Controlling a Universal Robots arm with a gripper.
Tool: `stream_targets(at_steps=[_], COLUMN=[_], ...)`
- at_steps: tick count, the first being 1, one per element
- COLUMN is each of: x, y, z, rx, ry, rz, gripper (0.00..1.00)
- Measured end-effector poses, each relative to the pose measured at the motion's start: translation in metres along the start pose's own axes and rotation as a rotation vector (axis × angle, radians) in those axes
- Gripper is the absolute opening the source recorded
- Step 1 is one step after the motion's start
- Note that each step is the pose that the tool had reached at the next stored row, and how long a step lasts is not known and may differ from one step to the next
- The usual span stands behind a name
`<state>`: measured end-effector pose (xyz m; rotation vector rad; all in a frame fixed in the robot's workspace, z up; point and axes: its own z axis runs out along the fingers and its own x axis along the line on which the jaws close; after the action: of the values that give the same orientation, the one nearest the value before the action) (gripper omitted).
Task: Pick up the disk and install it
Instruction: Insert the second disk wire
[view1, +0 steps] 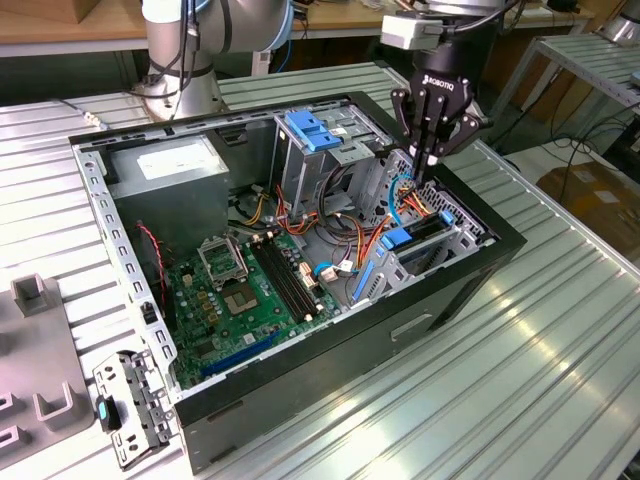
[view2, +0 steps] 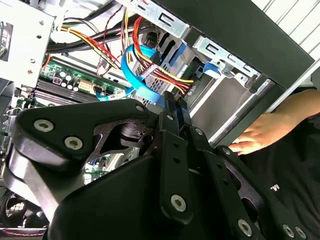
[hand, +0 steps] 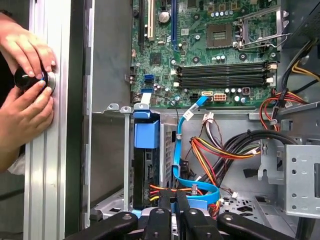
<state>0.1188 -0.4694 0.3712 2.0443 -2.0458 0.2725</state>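
The disk (view1: 412, 240) stands on edge inside the small drive cage at the front corner of the open computer case (view1: 480, 270), on the exterior view's right. In the first wrist view the disk's blue carrier end (hand: 146, 135) caps its dark edge in the slot. My gripper (view1: 431, 160) hangs just above that cage, over the bundle of red, yellow and blue cables. In both wrist views its fingers (view2: 174, 107) (hand: 175, 202) are pressed together, tips at the blue flat cable (hand: 195, 187), which appears to be held between them.
A person's hands (hand: 25, 100) hold a black knob on the table rail beside the case; one hand (view2: 255, 135) shows past the case wall. A blue bracket (view1: 318, 130) tops the taller grey cage. Motherboard (view1: 250, 280), power supply (view1: 170, 165) and loose grey parts (view1: 125, 410) lie toward the exterior view's left.
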Motion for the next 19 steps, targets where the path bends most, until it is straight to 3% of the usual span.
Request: stream_targets(at_steps=[1,2,5,6,7,8,10,14,15,16,17,18,19], x=[0.0009,0.0020,0.0039,0.0046,0.0057,0.0067,0.0102,0.0194,0.0209,0.0220,0.0237,0.0259,0.0272], y=[0.0004,0.0061,0.0083,0.0084,0.0087,0.0087,0.0088,0.0094,0.0098,0.0101,0.0104,0.0106,0.0107], z=[0.0007,0.0017,0.0027,0.0030,0.0035,0.0040,0.0055,0.0096,0.0102,0.0106,0.0113,0.0121,0.0126], rx=[0.0008,0.0015,0.0024,0.0029,0.0032,0.0032,0.0033,0.0039,0.0041,0.0045,0.0049,0.0051,0.0052], ry=[-0.0006,-0.0012,-0.0057,-0.0151,-0.0303,-0.0401,-0.0499,-0.0620,-0.0689,-0.0774,-0.0949,-0.1183,-0.1345], rz=[0.000,-0.002,-0.005,-0.005,-0.006,-0.007,-0.007,-0.009,-0.010,-0.011,-0.012,-0.012,-0.013], gripper=[0.16,0.16,0.16,0.16,0.16,0.16,0.16,0.16,0.16,0.16,0.16,0.16,0.16])
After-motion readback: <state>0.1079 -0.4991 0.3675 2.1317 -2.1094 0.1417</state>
